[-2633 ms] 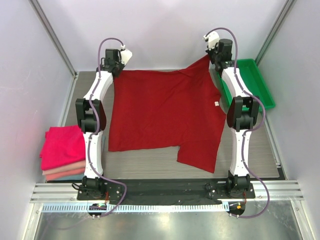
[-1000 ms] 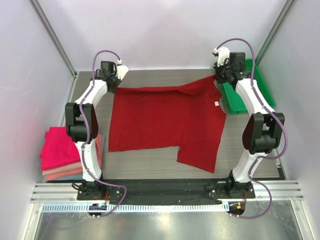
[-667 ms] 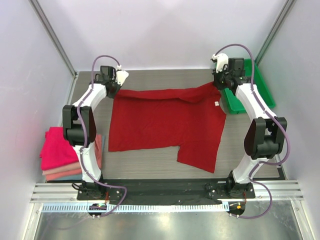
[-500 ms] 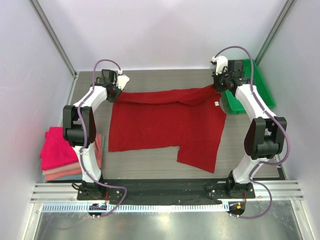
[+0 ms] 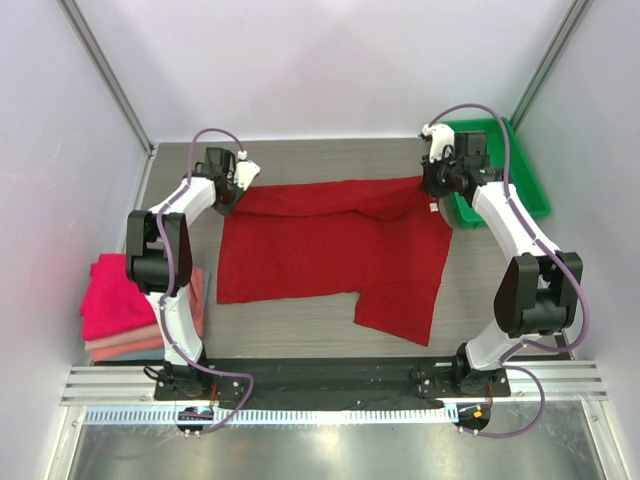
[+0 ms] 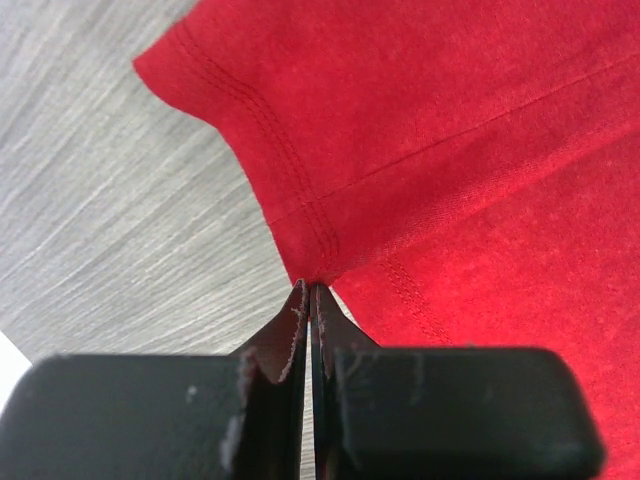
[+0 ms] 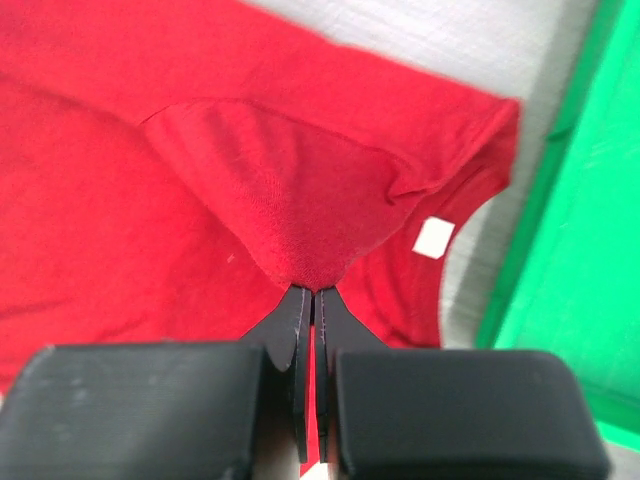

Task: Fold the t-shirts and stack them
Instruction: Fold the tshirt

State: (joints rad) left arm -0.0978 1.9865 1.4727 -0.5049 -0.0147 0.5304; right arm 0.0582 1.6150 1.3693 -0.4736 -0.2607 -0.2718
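Right gripper (image 7: 308, 293) pinches crimson t-shirt (image 7: 120, 130), clear only wrist-side.

Bright, even light with soft shadows; wrist views blur up close.

Bare strip of grey wood-grain tabletop (image 5: 330, 160) behind the large crimson cloth t-shirt (image 5: 320, 250) is open btwn both arms. Rt side tight: green plastic tray (image 5: 520, 170) just beside right gripper (image 5: 432, 192), white side wall (image 5: 595, 150) beyond. Left: folded stack of magenta, salmon & pale pink t-shirts (image 5: 120, 300) crowds left arm (image 5: 160, 240). Front strip bare.
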